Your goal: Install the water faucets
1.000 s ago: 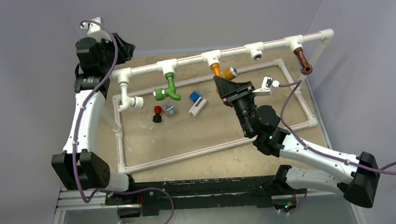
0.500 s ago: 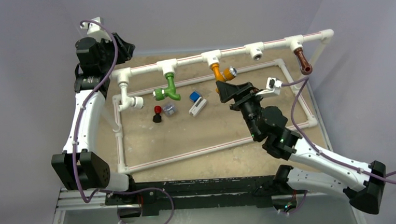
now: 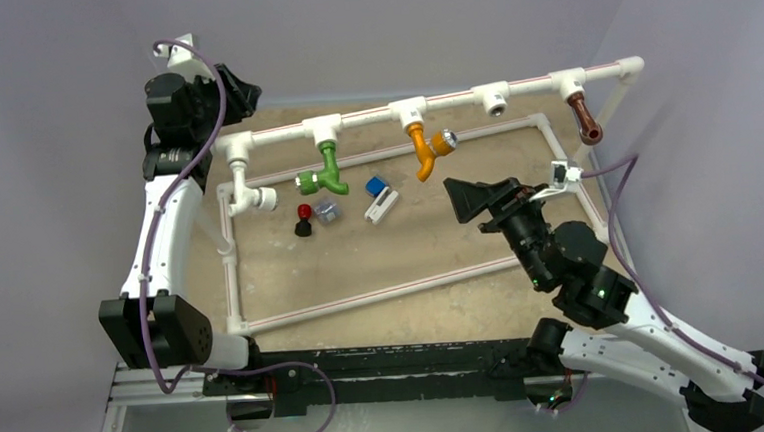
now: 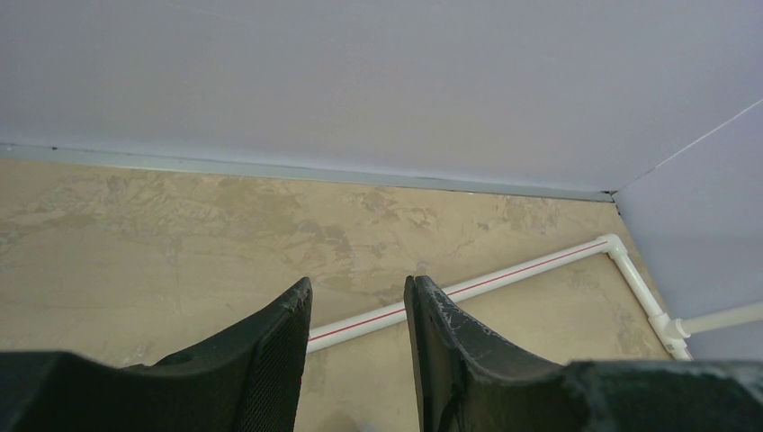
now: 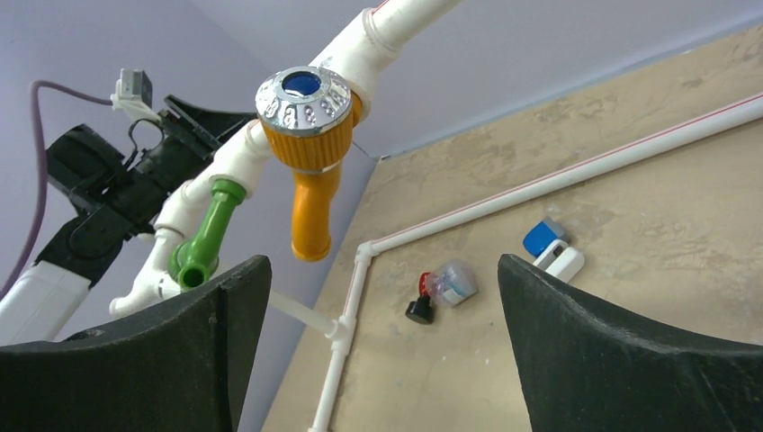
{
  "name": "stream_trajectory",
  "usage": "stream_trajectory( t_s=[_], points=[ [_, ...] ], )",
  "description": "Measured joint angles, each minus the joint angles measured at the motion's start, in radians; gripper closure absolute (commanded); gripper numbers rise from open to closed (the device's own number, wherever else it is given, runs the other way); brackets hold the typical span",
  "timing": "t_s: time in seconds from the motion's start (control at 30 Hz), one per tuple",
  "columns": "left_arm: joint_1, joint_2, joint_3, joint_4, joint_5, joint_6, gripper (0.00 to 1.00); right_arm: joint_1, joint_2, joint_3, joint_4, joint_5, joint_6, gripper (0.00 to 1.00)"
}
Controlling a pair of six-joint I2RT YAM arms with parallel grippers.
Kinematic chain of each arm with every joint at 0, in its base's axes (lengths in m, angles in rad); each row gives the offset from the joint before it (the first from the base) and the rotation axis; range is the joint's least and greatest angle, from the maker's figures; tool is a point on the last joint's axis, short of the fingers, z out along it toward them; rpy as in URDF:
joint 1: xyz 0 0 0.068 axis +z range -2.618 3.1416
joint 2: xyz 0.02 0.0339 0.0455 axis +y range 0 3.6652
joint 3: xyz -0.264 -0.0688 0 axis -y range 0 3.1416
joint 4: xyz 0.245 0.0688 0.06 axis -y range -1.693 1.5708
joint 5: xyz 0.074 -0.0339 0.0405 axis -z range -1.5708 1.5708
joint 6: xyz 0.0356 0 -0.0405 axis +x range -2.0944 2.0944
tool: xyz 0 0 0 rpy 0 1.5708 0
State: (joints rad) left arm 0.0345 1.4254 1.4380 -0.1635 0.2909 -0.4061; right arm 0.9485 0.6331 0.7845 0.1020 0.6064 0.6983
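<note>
The work surface is a tan table (image 3: 391,266). It carries a white pipe frame (image 3: 363,297) laid flat and a raised white pipe rail (image 3: 451,99) along the far side.

The left arm (image 3: 163,229) is folded at an elbow near the left front corner. Its forearm reaches to the far left corner, where the wrist is held high beside the left end of the rail. The left gripper (image 4: 357,288) is seen with its fingers a little apart and nothing between them.

The right arm (image 3: 603,298) is folded back to an elbow at the right front corner, and its forearm is angled toward the middle of the rail. The right gripper (image 5: 382,270) is spread wide and empty. It is aimed at the orange faucet (image 5: 310,180) and is clear of it.

Four faucets hang from tee sockets on the rail:
- The orange faucet, with its silver cap (image 5: 303,99), is at the centre.
- The green faucet (image 3: 325,174) is to its left.
- The brown faucet (image 3: 582,119) is at the right end.
- The white faucet is at the left end.

One tee socket (image 3: 494,96) (between the orange and brown faucets) is shown unfilled.

Inside the frame lie a blue-and-white part (image 3: 377,198), a small clear piece (image 3: 327,211) and a red-and-black knob (image 3: 304,219). The clear piece and the knob are just beside each other.
</note>
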Motion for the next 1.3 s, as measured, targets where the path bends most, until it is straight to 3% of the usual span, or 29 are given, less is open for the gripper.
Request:
stream_trajectory(
  t_s=[0.43, 0.7, 0.77, 1.0, 1.13, 1.3],
  points=[
    [0.0, 0.037, 0.084, -0.088, 0.007, -0.029, 0.5, 0.0, -0.068, -0.014, -0.259, 0.002, 0.047, 0.02],
    [0.003, 0.021, 0.262, -0.053, 0.035, -0.053, 0.42, -0.001, -0.086, -0.155, -0.179, 0.065, 0.008, 0.01],
    [0.003, -0.004, 0.303, -0.049, 0.051, -0.056, 0.4, -0.001, -0.051, -0.172, -0.134, 0.089, -0.028, 0.01],
    [0.004, -0.148, 0.388, -0.097, 0.196, -0.055, 0.34, -0.002, 0.087, -0.351, 0.258, 0.184, -0.313, 0.01],
    [0.004, -0.306, 0.293, -0.121, 0.278, -0.056, 0.33, -0.052, 0.177, -0.449, 0.517, 0.216, -0.505, 0.01],
    [0.004, -0.521, 0.092, -0.153, 0.363, -0.09, 0.34, -0.268, 0.259, -0.476, 0.717, 0.169, -0.593, 0.01]
  ],
)
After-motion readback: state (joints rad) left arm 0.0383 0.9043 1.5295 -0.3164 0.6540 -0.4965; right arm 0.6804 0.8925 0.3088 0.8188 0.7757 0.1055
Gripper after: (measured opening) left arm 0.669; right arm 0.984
